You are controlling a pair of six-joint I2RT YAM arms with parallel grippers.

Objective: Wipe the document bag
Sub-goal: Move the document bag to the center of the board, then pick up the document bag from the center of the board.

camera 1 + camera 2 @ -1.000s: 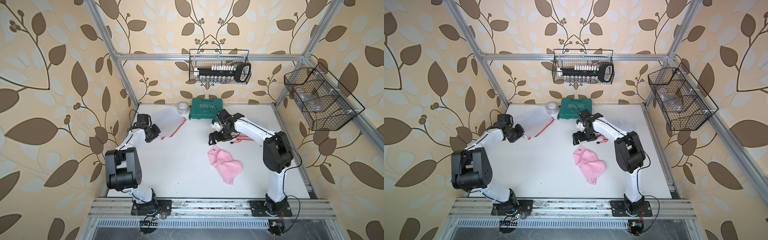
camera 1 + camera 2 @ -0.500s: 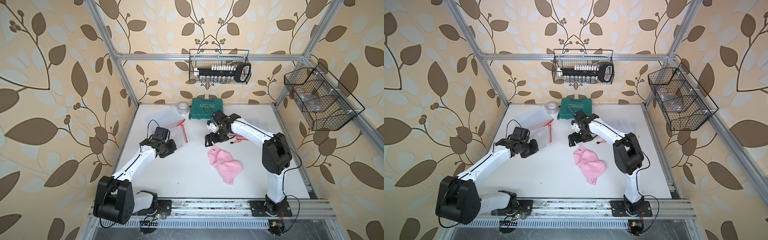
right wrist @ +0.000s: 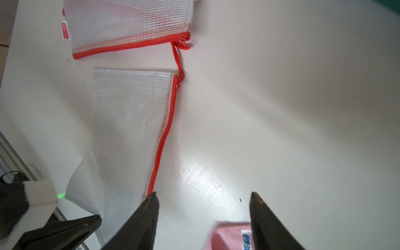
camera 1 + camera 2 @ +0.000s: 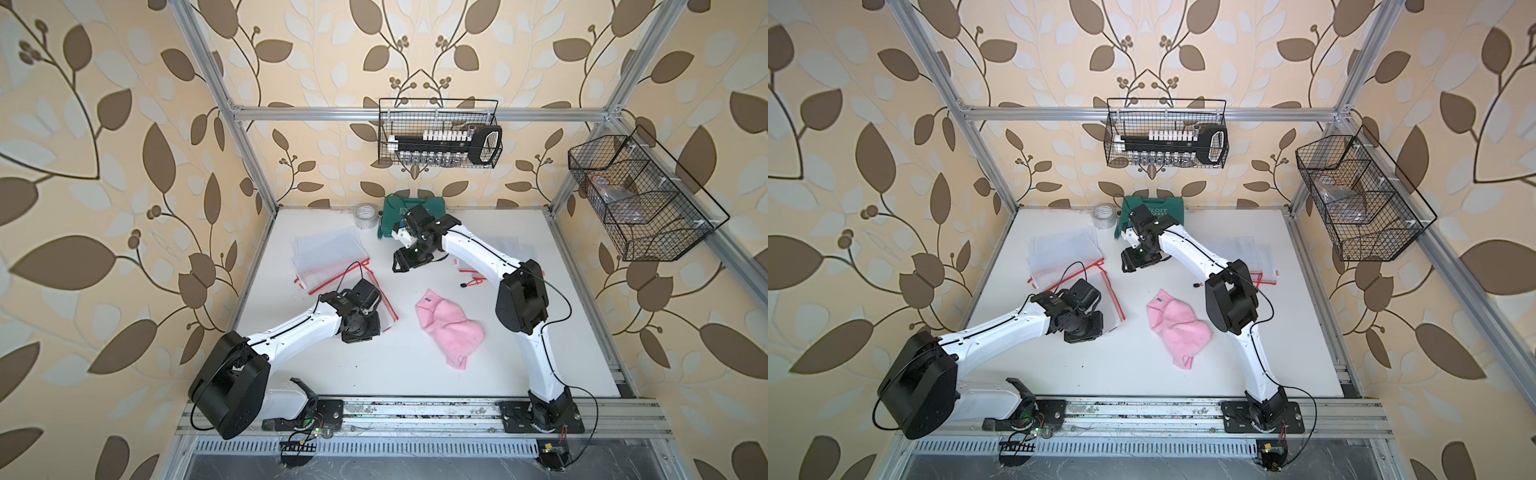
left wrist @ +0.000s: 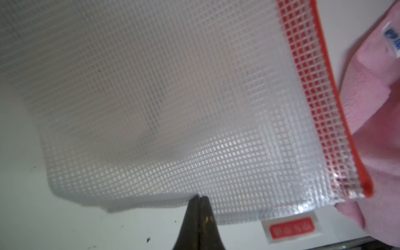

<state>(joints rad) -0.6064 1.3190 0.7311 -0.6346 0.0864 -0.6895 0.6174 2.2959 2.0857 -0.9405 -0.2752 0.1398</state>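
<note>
Stock of spare mesh bags lies stacked at the far left of the white table, with a tape roll behind it by the back wall. Nearer the front, the left gripper is clenched on the plain edge of the document bag. The wrist view shows both jaws pressed together with the mesh pinched between them. In both top views this bag lies partly under the left wrist, its red zip edge turned toward the table's middle. The pink cloth lies crumpled just beside that zip edge. Whether cloth and bag touch cannot be told.

Farther back, the right gripper hangs over bare table in front of the green case. Its jaws are spread apart and grasp nothing. More red-zipped bags lie under the right arm at the table's right side.
</note>
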